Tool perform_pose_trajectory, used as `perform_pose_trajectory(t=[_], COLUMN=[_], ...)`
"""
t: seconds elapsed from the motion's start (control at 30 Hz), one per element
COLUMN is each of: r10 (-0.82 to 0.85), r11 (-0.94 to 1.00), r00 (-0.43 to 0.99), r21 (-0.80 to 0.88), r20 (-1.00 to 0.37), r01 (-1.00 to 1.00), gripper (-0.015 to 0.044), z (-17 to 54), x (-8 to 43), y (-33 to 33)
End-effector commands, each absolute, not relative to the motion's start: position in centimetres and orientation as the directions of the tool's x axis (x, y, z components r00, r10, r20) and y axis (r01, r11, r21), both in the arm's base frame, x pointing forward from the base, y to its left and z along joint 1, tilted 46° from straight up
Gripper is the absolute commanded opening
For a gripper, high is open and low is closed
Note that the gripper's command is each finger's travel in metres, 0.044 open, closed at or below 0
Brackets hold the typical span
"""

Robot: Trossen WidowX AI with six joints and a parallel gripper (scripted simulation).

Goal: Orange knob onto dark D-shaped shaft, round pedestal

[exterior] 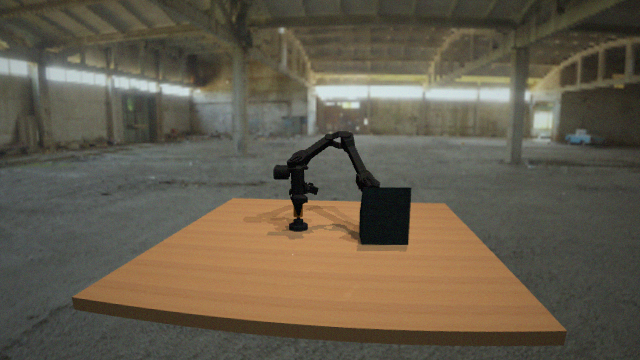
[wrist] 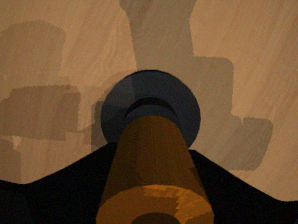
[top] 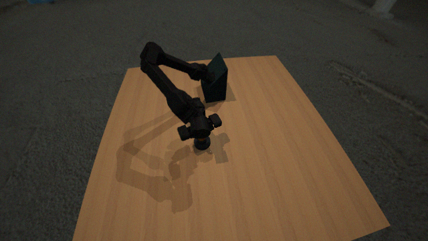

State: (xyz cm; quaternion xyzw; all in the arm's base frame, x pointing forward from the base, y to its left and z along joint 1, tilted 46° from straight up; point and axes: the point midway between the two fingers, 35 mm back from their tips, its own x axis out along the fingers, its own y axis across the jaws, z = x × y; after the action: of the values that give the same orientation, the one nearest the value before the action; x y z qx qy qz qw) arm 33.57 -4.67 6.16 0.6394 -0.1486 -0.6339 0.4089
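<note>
The orange knob (top: 202,139) (exterior: 298,212) (wrist: 150,155) is upright between the fingers of my gripper (top: 201,137) (exterior: 298,214) (wrist: 151,153), which is shut on it. The knob is directly over the dark round pedestal (top: 202,145) (exterior: 298,227) (wrist: 150,82). In the exterior view, its lower end is above the pedestal's wide base, just over the narrower raised middle. In the wrist view, the knob's near end shows a dark round hole, and its body covers the pedestal's centre. The shaft and its flat side are hidden, and I cannot tell whether the shaft's tip is inside the knob.
A dark block with a sloping top (top: 215,88) (exterior: 385,216) stands by the arm's base. The wooden table (top: 267,167) (exterior: 320,290) carries the arm's shadows around the pedestal.
</note>
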Motion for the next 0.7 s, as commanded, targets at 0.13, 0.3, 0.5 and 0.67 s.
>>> perform_pose_trajectory(t=[0.13,0.3,0.5,0.67], r10=[-0.709,-0.709,-0.709,-0.709], r11=[-0.622,-0.623,-0.616,-0.617], r00=[0.153,0.153,0.153,0.153], r21=[0.712,0.713,0.71,0.71], r20=[-0.689,-0.689,-0.689,-0.689], r01=[0.325,0.322,0.342,0.338], gripper=[0.0,0.0,0.0,0.0], z=[6.11,6.06,6.06,5.67], x=[33.58,33.51,33.53,33.6], y=[-4.69,-4.74,-4.77,-5.19])
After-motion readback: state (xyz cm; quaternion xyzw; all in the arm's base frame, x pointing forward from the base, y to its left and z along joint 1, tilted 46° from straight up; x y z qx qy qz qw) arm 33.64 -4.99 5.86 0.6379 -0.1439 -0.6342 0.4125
